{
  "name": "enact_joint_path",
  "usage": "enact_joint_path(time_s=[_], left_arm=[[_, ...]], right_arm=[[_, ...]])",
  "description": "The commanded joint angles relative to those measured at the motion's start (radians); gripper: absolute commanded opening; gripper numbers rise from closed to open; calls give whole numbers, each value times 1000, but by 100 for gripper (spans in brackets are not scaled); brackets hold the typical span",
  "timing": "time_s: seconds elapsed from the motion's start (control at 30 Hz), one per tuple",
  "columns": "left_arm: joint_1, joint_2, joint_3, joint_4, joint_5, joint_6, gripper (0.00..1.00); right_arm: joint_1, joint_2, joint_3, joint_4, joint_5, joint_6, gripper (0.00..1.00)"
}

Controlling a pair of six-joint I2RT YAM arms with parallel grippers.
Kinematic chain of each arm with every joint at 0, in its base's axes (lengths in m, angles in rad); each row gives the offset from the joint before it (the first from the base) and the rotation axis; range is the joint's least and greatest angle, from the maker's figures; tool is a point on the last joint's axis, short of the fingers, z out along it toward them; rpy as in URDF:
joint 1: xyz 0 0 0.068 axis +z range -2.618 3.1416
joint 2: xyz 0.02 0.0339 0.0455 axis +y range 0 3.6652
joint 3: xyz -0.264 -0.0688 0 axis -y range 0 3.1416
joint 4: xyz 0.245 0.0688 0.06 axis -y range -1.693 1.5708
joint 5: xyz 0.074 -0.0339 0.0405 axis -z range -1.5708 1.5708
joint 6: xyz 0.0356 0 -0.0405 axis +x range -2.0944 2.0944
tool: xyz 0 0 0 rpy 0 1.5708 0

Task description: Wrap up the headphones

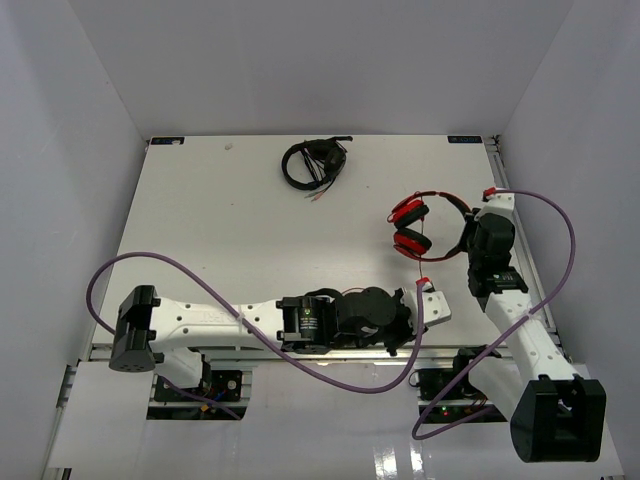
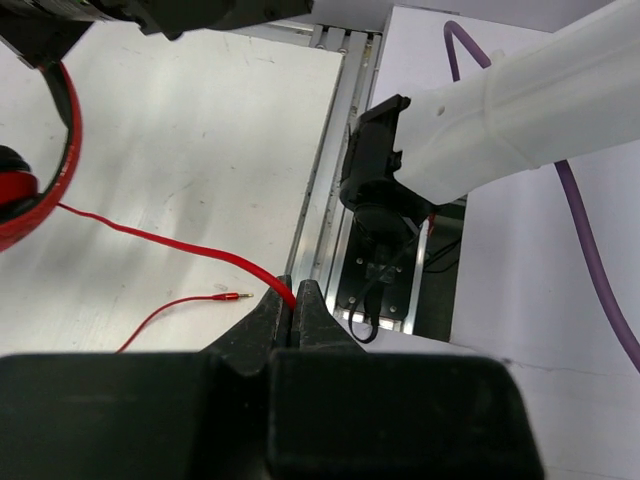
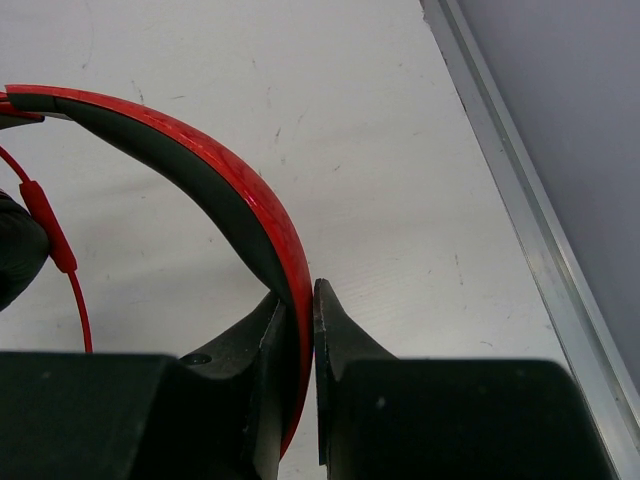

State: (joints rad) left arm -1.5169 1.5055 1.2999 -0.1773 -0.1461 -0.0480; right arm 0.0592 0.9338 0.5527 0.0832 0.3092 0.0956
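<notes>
The right gripper (image 3: pixel 298 302) is clamped on the stiff headband (image 3: pixel 200 160) of the headphones (image 1: pixel 408 213), a firm hold I think, while the left gripper (image 2: pixel 296 298) pinches the thin, floppy cable (image 2: pixel 180 243), which might slip.

Red headphones (image 1: pixel 409 243) w/ blk-lined band, red cable (image 2: pixel 200 248), white table (image 1: pixel 250 240).
</notes>
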Motion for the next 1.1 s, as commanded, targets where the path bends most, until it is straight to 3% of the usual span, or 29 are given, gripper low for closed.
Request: enact_joint_path(time_s=[0.0, 0.2, 0.33, 0.63, 0.77, 1.07], left_arm=[[-5, -74, 82, -37, -53, 74, 0], [19, -95, 155, -67, -149, 170, 0], [88, -114, 173, -67, -137, 189, 0], [358, -133, 197, -66, -24, 217, 0], [484, -123, 204, -66, 40, 207, 0], [684, -195, -8, 3, 191, 121, 0]], right_arm=[[14, -41, -19, 137, 22, -45, 8], [24, -80, -49, 140, -104, -158, 8], [31, -104, -48, 101, -210, -240, 8], [34, -165, -2, -85, -616, -459, 8], [34, -192, 26, -190, -726, -509, 8], [34, -275, 63, -303, -972, -507, 8]])
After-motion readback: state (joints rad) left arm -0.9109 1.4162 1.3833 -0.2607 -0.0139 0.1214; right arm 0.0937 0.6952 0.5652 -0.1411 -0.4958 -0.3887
